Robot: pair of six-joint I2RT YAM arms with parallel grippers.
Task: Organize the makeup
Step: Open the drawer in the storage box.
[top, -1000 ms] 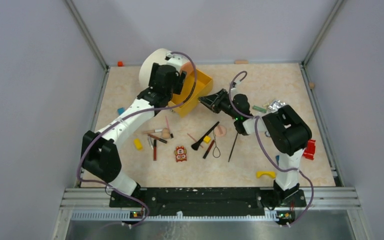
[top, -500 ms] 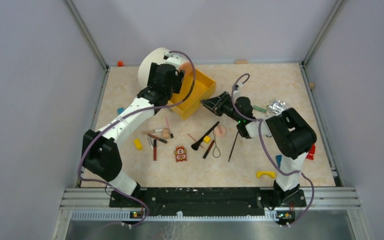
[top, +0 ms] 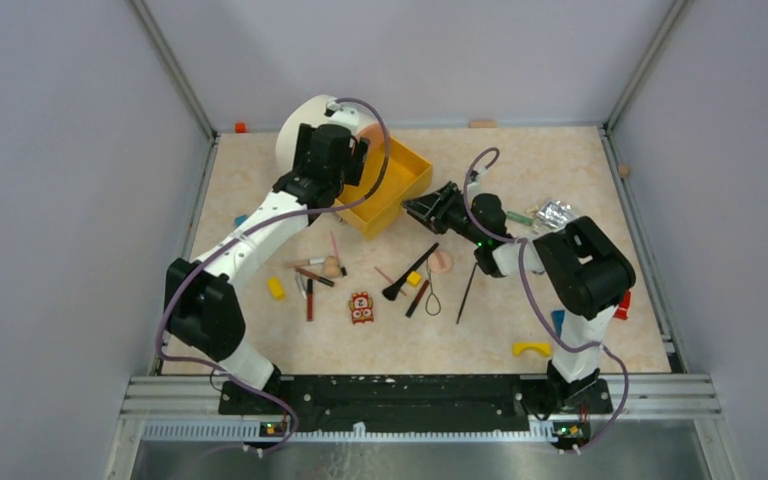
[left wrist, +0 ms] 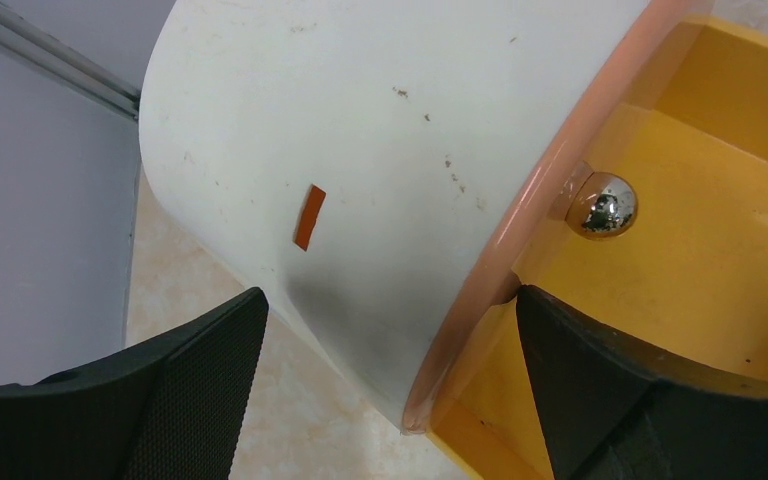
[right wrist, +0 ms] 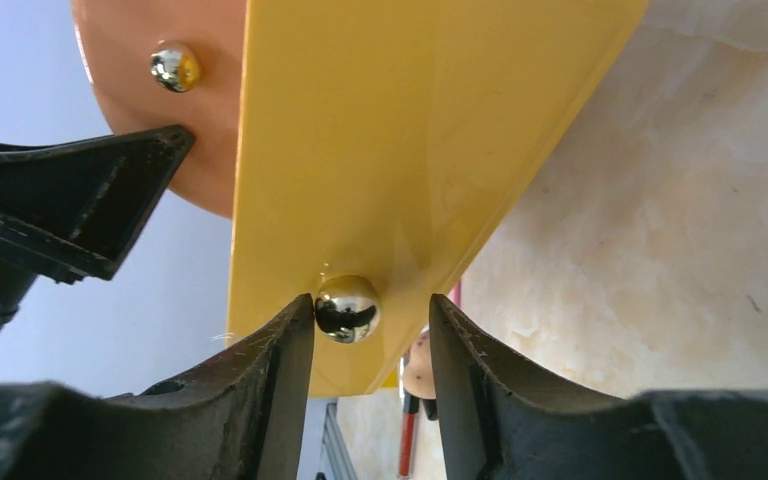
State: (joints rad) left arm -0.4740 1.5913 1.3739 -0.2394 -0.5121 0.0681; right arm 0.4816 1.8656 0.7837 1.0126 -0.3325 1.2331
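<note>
Two grippers, both working the far-left corner of the table [top: 560,160], where the yellow box [top: 407,170] sits vs the white drum [top: 300,125]. The left gripper [left wrist: 388,300] is spread wide. Its fingers [left wrist: 190,400] straddle the drum's lower edge and its peach rim [left wrist: 550,170], one pad just beside the white wall, the other over the box interior, nothing clamped. The right gripper [right wrist: 372,305] is released. Its fingers flank the chrome knob [right wrist: 348,307] on the box's outer face, the left one about touching and a gap on the right (so no pinch).

The drum is near the back edge but well in from the left rail, open tabletop between. The box's near corner points at the makeup [top: 390,275], which lies loose mid-table:
- a black brush [top: 412,268]
- a peach puff [top: 441,261] just beside the brush
- a thin black stick [top: 467,292]
- a wire-loop tool [top: 431,298]
- a red stick [top: 309,298]
- a pink stick [top: 337,246] near a 2nd puff

A toy figure [top: 362,307] and a yellow block [top: 276,288] sit among them.

Bare tabletop runs between that scatter and the arm bases, and along the far-right edge. A foil crumple [top: 553,211] sits just beside the right forearm.
</note>
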